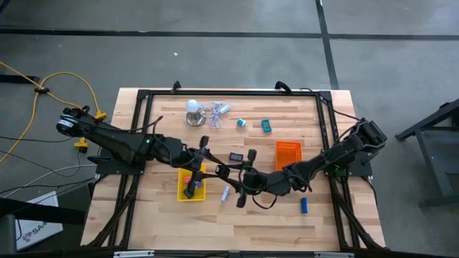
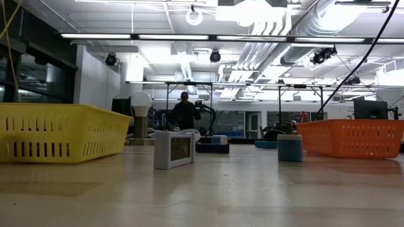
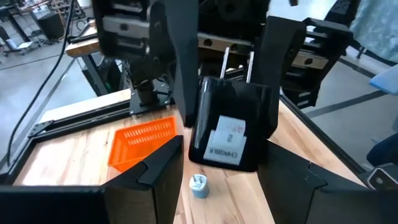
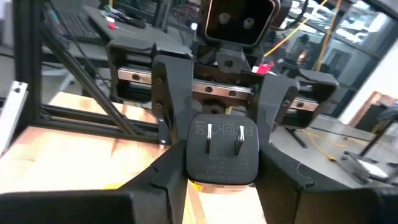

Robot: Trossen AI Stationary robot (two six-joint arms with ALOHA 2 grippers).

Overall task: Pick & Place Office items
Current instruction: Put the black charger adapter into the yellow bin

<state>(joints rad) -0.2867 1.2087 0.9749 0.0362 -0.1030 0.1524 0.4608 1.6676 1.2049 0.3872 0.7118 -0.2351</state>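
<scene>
A black plug adapter [image 3: 227,127] with a white label and two metal prongs [image 4: 224,138] hangs above the table's middle between my two grippers, which face each other. My left gripper [image 1: 217,170] comes from the left and my right gripper [image 1: 241,178] from the right, both shut on it. Small office items lie on the wood: a teal one [image 1: 266,126], a blue-and-white roll [image 1: 242,123], a black one [image 1: 235,156], a blue one [image 1: 304,206] and a pale blue one [image 3: 198,185]. The yellow tray [image 1: 191,188] holds red and purple pieces. My left gripper pinches the adapter between its two fingers by the sides of its labelled end [image 3: 199,152]. The fingers come level from the table's left. The adapter is lifted clear of the table. My right gripper pinches the same adapter by its two sides at the pronged end [image 4: 191,163]. Its fingers come level from the table's right, and the prongs point back toward its wrist. The adapter sits level, clear of the table.
An orange tray [image 1: 288,154] stands right of centre. A white dome-shaped object [image 1: 192,107] with a pale cord [image 1: 214,113] sits at the far side. A black frame [image 1: 324,122] rims the table. A person [image 2: 184,113] stands far behind in the room.
</scene>
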